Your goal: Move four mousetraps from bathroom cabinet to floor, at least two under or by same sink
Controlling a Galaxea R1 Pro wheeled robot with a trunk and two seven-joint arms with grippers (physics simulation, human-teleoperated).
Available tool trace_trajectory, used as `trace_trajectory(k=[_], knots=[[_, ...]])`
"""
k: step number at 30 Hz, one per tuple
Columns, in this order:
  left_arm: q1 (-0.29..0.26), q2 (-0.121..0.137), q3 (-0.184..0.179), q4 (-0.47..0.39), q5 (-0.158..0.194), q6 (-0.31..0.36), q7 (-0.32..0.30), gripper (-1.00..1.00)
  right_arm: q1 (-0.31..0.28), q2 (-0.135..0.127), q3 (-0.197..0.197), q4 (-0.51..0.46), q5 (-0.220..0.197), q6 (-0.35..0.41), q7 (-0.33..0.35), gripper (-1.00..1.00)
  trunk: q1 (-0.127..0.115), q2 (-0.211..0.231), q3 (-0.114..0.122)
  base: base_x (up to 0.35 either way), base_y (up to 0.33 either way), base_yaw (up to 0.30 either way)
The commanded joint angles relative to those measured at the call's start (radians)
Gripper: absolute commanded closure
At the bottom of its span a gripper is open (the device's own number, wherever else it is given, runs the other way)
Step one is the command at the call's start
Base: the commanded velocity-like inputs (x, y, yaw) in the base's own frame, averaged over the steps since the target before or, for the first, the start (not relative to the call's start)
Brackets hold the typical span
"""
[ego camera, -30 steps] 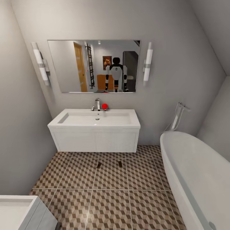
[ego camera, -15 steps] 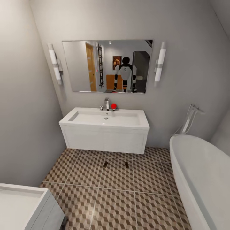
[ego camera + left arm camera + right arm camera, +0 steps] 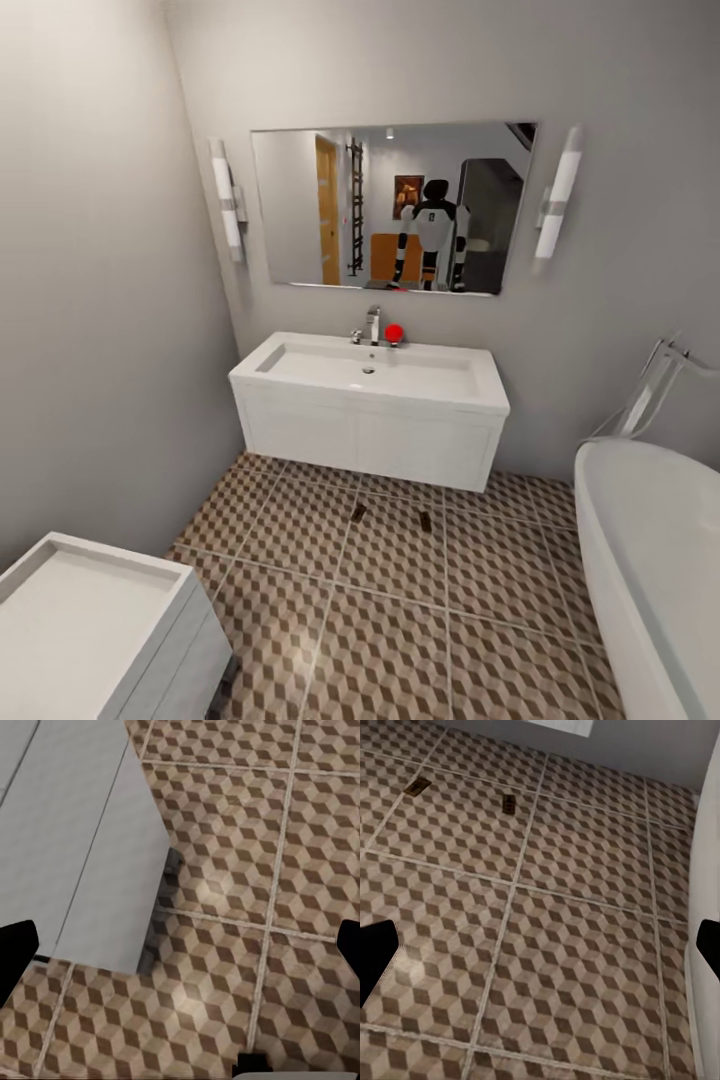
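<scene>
Head view carries no readable writing. Two mousetraps lie apart on the bathroom floor just before the bathroom sink; they are too small to make out detail. The bathtub is cut off. Since a second ago the camera has swung left. Both wrist views show fingertips spread wide, empty.

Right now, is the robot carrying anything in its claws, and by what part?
Nothing. Both wrist views show patterned floor between open fingertips; two mousetraps lie on the tiles.
</scene>
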Motion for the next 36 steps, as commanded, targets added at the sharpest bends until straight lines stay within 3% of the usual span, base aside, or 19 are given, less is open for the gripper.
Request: trace_trajectory(k=[1, 36], knots=[[-0.002, -0.001, -0.009, 0.004, 0.008, -0.006, 0.001, -1.00, -0.001, 0.000, 0.009, 0.000, -0.010, -0.003, -0.001, -1.00, 0.001, -0.002, -0.002, 0.000, 0.000, 0.258], [-0.002, -0.007, -0.009, 0.004, 0.008, -0.005, 0.001, -1.00, -0.001, 0.001, 0.010, 0.002, -0.009, -0.002, -0.001, -1.00, 0.001, -0.002, -0.002, 0.000, 0.000, 0.258]])
